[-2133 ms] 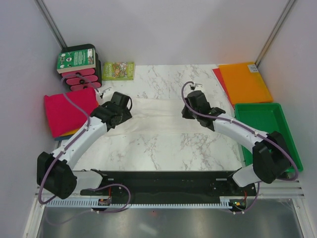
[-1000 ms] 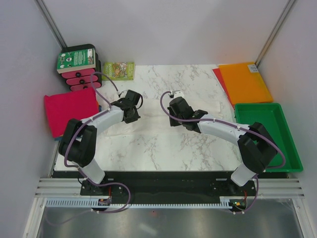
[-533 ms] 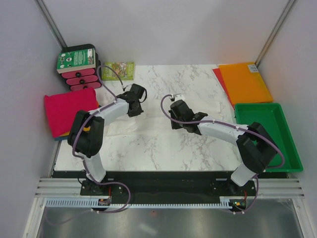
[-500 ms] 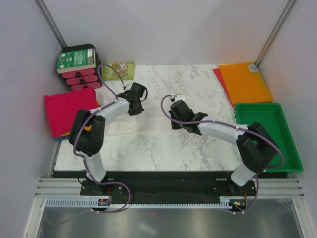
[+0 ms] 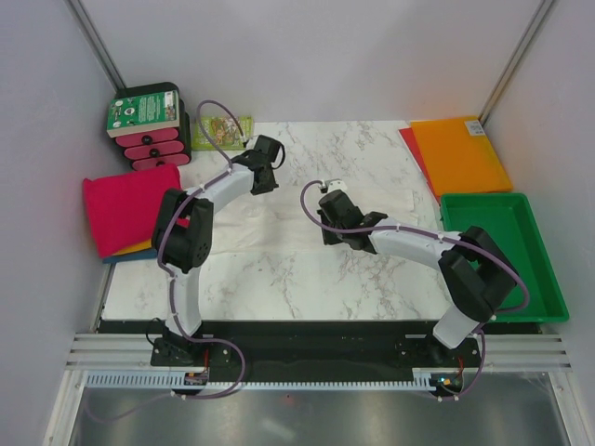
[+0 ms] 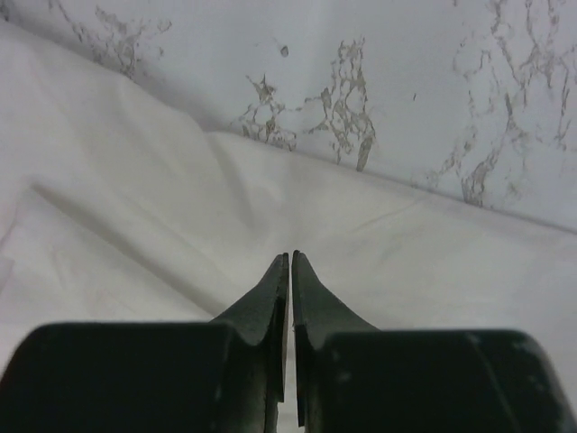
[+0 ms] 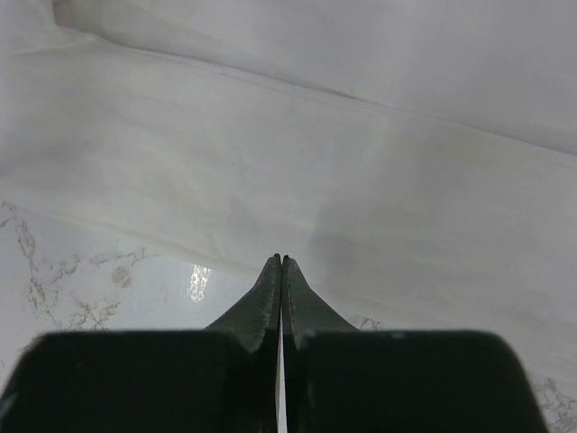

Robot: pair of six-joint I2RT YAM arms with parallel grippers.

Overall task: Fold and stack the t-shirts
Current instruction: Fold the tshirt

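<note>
The white t-shirt (image 5: 251, 228) lies flat and wrinkled across the middle of the marble table. In the left wrist view the white shirt (image 6: 135, 225) fills the near part, with bare marble beyond its far edge. My left gripper (image 5: 268, 172) (image 6: 290, 254) hovers over that far edge, shut to a hairline slit with nothing in it. My right gripper (image 5: 327, 223) (image 7: 280, 258) is shut and empty at the shirt's (image 7: 315, 135) near edge. At the left sits the pile: a folded magenta shirt (image 5: 125, 204) over an orange (image 5: 139, 247) and a blue one (image 5: 125, 256).
A green tray (image 5: 507, 251) stands at the right edge, with a flat orange sheet (image 5: 458, 153) behind it. In the far left corner stand a black holder with a green box (image 5: 149, 125) and a green booklet (image 5: 218, 135). Walls close in on both sides.
My left gripper has swung away from me and to the right, to the shirt's far edge, and its jaws have parted a hair. The right gripper has barely moved.
</note>
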